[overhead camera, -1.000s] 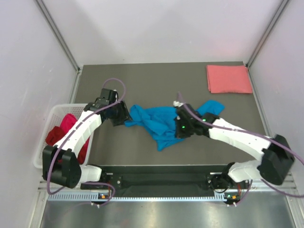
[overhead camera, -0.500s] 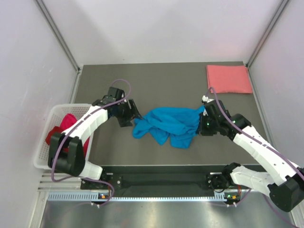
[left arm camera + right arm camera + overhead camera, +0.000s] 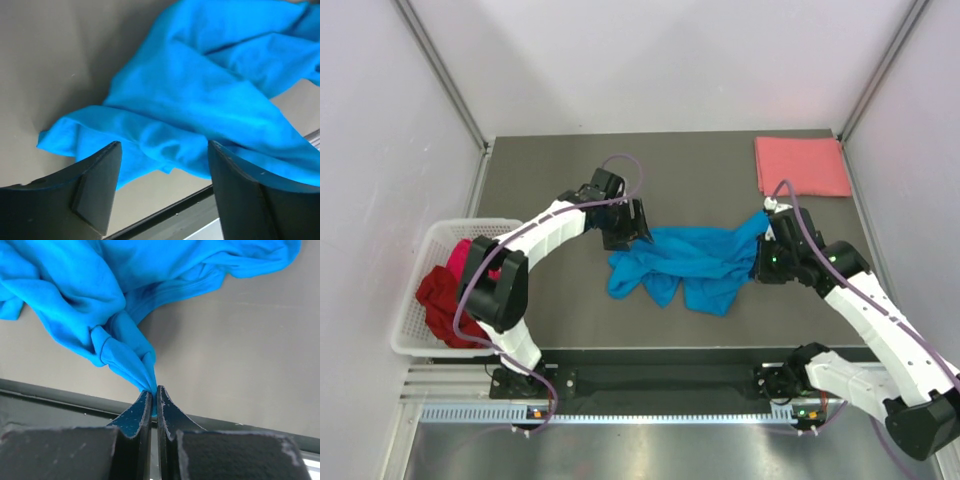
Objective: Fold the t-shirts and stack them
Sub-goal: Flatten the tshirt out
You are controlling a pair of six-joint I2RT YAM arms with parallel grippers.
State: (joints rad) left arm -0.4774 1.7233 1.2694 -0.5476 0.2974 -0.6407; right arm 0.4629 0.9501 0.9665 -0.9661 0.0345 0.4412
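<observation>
1. Look to the right of the white basket (image 3: 440, 228) for the blue t-shirt (image 3: 685, 262): crumpled on the table (image 3: 550, 170), well apart from the basket, not yet spread flat.
2. Read its long axis as running straight away from the basket, left to right across the table, with the thicker bunching at the basket-side end.
3. Find the right gripper (image 3: 154, 389) at the end farthest from the basket: clenched tight, pinching a twisted corner of the blue cloth between closed jaws.
4. Find the left gripper (image 3: 164, 150) at the end nearest the basket: released, spread wide, grasping nothing, hovering just over the shirt's basket-side edge, with blue cloth visible between its fingers.
5. Judge the left gripper the nearer one to the free end, by a clear margin. From it, place the loose pointed corner a little lower and back toward the basket.
6. Expect the coming move to hinge on exactly that. Probably descend onto the basket-side edge, close there, then draw toward the basket against the right-hand pinch, so as to stretch the shirt along its axis.
7. For the rest, see the salmon pink t-shirt (image 3: 802, 166) folded flat at the table corner farthest from the basket, and the dark red t-shirt (image 3: 438, 295) heaped inside the basket.
</observation>
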